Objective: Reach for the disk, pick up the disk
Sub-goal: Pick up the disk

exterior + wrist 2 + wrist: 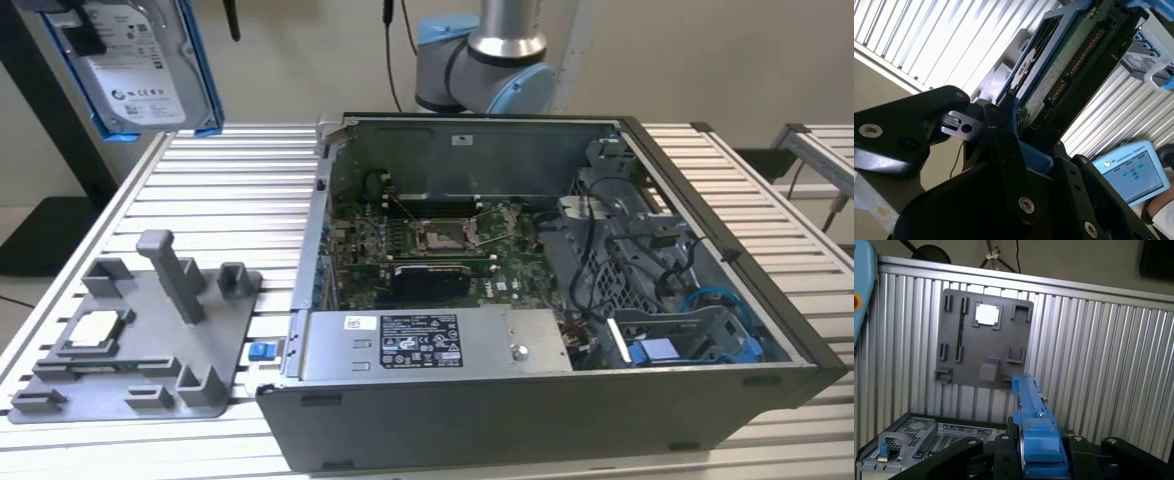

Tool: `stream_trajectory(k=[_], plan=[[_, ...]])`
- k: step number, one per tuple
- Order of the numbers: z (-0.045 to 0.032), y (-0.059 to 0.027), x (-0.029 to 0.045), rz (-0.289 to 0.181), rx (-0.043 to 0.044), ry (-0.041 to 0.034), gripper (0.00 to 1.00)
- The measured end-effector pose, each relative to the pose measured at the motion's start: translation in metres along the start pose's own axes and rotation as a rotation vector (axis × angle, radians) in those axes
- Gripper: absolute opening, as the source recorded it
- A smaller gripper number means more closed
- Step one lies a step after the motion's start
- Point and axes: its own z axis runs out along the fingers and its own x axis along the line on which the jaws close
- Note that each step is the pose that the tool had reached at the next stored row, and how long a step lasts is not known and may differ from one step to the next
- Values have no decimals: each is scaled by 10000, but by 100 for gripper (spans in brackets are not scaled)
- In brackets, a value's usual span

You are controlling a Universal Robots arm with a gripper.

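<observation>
The black fingers (1004, 450) pinch the disk (140, 70) between them, and it hangs clear of the desk (227, 180). The exterior view gives the disk's flat silver metal face with a white label, rimmed in blue plastic. There it is well apart from the open computer case (534, 300).

The second wrist view shows the disk (1064, 70) from its other face. This is a green circuit board with a row of gold connector pins, bordered by the blue frame. The matte fingers (1004, 155) press against its sides.

The first wrist view looks along the disk (1036, 420) edge-on, a thin blue strip standing out from between the fingers. Far beyond the fingers, a grey plastic tray (979, 355) of moulded slots lies on the ribbed aluminium desk. It holds a small square silver chip (987, 314).
</observation>
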Motion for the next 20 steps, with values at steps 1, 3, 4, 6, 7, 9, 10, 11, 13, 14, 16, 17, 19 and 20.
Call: stream_trajectory(k=[1,3,4,6,7,9,10,11,13,14,16,17,19,20], plan=[[2,-31,3,0,0,0,0],[7,-98,10,1,0,0,0],[10,-130,13,1,0,0,0],[15,-195,20,1,0,0,0],[18,-228,23,1,0,0,0],[22,-294,30,0,-1,0,0],[25,-329,34,0,1,0,0],[28,-361,37,1,0,0,0],[33,-425,44,1,0,0,0],[35,-461,47,1,0,0,0],[40,-525,54,0,-1,1,0],[42,-558,57,1,-1,1,0],[48,-623,64,0,0,0,0],[50,-655,67,1,0,0,0]])
